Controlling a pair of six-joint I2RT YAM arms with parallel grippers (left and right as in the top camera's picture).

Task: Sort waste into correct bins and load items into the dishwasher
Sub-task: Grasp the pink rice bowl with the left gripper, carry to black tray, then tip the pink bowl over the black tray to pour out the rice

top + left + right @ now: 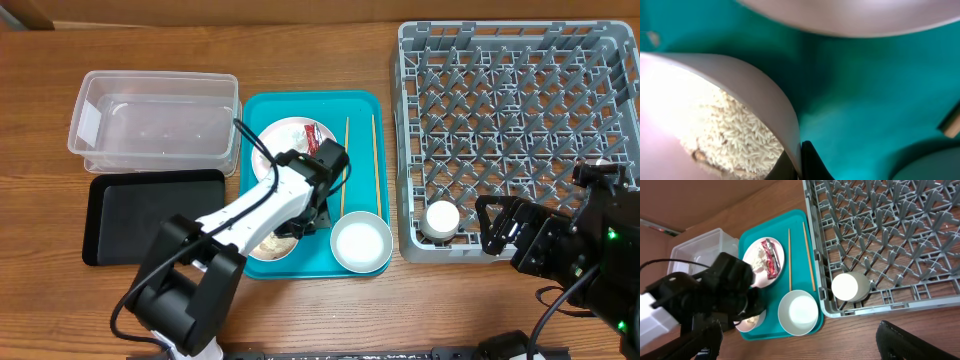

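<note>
My left gripper is shut on the rim of the small pale pink bowl, which holds white rice grains. The bowl sits on the teal tray, mostly hidden under my left arm in the overhead view. The white-pink plate carries the red wrapper and the tissue. Two chopsticks lie beside it. The light grey bowl is at the tray's front right. The white cup stands in the grey dish rack. My right gripper is open and empty by the rack's front edge.
The clear tub stands at the back left, with the flat black tray in front of it. Both look empty. The plate's rim shows close beside the pink bowl in the left wrist view.
</note>
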